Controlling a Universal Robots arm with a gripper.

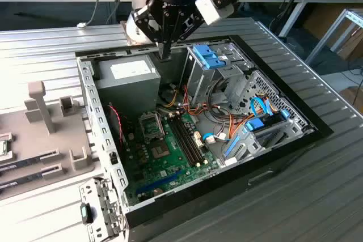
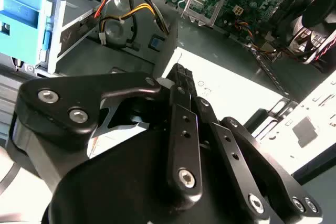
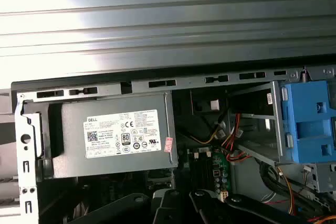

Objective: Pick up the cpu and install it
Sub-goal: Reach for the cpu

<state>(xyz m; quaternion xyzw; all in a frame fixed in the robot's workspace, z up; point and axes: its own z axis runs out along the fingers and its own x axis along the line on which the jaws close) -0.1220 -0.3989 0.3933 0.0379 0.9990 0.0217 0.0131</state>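
Grey power-supply box (image 1: 127, 86) and blue drive bay (image 1: 207, 56) flank the closed claw (image 1: 164, 55).

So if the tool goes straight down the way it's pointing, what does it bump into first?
The tool would probably hit the grey power supply box, near its edge, though depth is unclear.
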